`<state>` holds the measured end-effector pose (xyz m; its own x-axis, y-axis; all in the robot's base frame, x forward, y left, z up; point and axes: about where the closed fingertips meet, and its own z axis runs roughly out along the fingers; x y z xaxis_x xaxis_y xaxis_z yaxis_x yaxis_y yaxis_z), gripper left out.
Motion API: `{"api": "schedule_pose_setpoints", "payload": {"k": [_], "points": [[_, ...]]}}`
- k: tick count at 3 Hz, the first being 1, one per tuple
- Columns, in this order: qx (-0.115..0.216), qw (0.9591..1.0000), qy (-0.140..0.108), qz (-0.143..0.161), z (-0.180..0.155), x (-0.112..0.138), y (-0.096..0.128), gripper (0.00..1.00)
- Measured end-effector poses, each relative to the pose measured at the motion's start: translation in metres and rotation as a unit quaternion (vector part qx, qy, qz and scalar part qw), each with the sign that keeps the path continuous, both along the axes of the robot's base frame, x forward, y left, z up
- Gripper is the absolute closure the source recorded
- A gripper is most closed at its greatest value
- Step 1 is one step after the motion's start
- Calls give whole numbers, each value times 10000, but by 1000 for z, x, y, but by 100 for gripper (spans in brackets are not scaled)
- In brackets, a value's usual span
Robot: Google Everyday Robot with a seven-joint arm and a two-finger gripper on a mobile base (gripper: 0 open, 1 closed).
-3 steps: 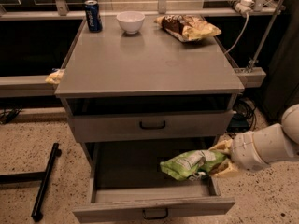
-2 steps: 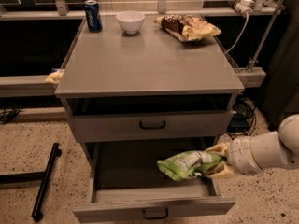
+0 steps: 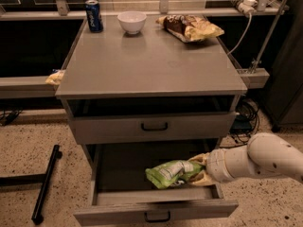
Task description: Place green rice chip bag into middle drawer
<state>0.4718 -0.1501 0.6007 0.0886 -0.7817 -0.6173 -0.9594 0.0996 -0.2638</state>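
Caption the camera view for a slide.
Reaching in from the right, the end effector holds the green rice chip bag in the open middle drawer.

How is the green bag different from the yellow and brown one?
The green bag is down in the open lower drawer; the yellow-brown bag lies on the cabinet top, back right. The gripper, reaching from the right, has its jaws shut on the green bag's end; nothing holds the yellow-brown bag. Both are crinkly snack bags lying on their sides.
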Motion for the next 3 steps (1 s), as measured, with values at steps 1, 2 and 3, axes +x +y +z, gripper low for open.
{"api": "schedule_pose_setpoints", "payload": {"k": [1, 2, 3], "points": [[1, 10000, -1, -3, 0, 0, 0, 100], [40, 9999, -27, -103, -6, -2, -2, 100], [207, 9987, -316, -353, -59, 19, 11, 100]]}}
